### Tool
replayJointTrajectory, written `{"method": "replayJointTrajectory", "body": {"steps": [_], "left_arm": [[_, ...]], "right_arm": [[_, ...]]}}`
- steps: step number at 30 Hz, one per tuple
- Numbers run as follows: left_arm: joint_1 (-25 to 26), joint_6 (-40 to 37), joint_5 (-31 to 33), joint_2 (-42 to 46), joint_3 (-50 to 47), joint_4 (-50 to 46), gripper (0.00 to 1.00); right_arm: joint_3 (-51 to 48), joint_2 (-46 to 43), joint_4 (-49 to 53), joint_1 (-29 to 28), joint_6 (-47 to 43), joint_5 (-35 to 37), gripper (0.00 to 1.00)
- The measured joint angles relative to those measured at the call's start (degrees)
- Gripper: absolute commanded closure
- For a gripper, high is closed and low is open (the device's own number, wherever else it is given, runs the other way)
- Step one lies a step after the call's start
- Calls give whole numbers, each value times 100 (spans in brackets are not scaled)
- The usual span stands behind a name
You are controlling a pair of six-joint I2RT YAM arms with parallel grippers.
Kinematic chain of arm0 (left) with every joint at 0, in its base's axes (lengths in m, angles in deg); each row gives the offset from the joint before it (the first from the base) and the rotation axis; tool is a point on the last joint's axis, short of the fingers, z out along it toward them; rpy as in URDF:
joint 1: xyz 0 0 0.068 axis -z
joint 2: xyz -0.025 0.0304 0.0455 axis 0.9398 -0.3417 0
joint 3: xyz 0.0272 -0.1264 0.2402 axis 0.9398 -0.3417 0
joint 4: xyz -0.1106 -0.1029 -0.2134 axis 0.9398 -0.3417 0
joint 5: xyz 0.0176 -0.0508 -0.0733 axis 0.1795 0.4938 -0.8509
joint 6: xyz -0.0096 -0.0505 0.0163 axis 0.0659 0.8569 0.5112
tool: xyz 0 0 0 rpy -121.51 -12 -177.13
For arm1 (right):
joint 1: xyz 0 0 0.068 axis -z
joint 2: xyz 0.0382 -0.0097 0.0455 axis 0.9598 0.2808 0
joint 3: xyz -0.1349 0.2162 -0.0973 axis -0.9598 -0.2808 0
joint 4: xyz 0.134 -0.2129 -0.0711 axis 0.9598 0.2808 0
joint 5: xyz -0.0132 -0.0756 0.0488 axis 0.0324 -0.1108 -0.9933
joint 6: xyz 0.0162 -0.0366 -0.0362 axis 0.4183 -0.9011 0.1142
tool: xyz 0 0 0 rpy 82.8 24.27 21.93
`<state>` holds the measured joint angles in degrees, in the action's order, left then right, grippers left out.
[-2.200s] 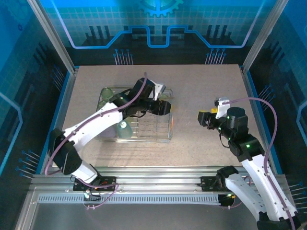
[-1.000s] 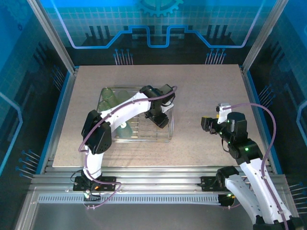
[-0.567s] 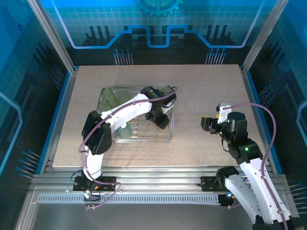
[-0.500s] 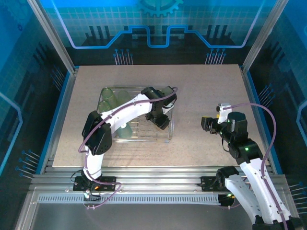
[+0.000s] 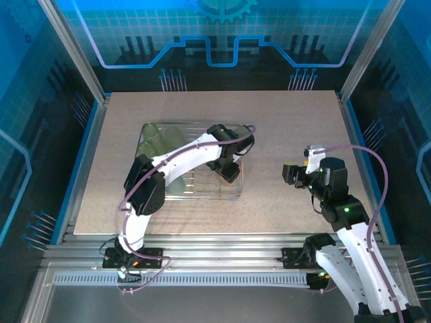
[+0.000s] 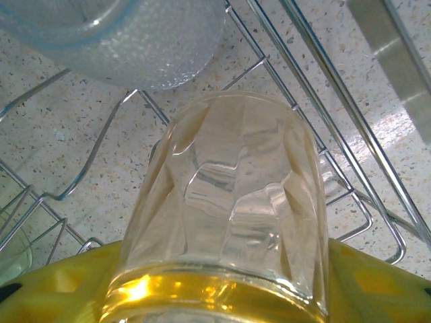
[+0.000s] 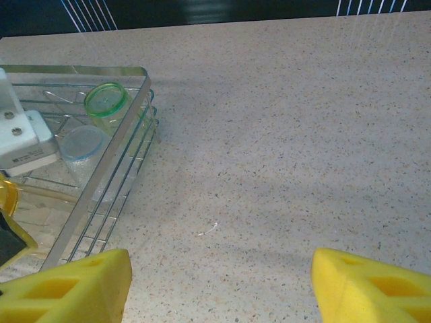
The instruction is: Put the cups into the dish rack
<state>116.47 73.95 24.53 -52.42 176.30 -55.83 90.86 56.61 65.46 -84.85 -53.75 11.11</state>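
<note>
From above, my left gripper (image 5: 229, 167) is reaching across the silvery metal wire dish rack (image 5: 145, 194) and hangs over its right end, inside the raised side. That looks like the open stretch left to fill, because pale green translucent tumblers (image 5: 153, 136) already crowd the rack's far-left corner. My right gripper (image 5: 291, 173) waits over the speckled beige table (image 5: 283, 114), well to the right of the rack and out of the left arm's way. At the left wrist, my yellow fingers (image 6: 47, 289) are closed partway on a clear faceted plastic tumbler (image 6: 229, 215). They pinch it near its nearer end so that the other end points down at the rack's floor wires, close to the side rail. I cannot tell whether it touches them yet. A bluish translucent tumbler (image 6: 128, 40) sits just beyond it in the rack, so I judge the clear one has to go down beside it without knocking it. At the right wrist, my yellow fingertips (image 7: 74, 286) stand wide apart with nothing between them, above bare table to the right of the rack. A green translucent tumbler (image 7: 106, 101) stands on end inside the rack's far right corner.
</note>
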Motion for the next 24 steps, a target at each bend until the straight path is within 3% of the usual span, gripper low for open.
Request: {"method": "replayJointTrajectory", "body": {"steps": [8, 24], "left_arm": [[149, -15, 197, -365, 369, -326, 60], [282, -22, 358, -798, 822, -697, 49]], "right_arm": [[-17, 0, 0, 37, 2, 0, 28], [-55, 28, -13, 72, 33, -20, 25]]}}
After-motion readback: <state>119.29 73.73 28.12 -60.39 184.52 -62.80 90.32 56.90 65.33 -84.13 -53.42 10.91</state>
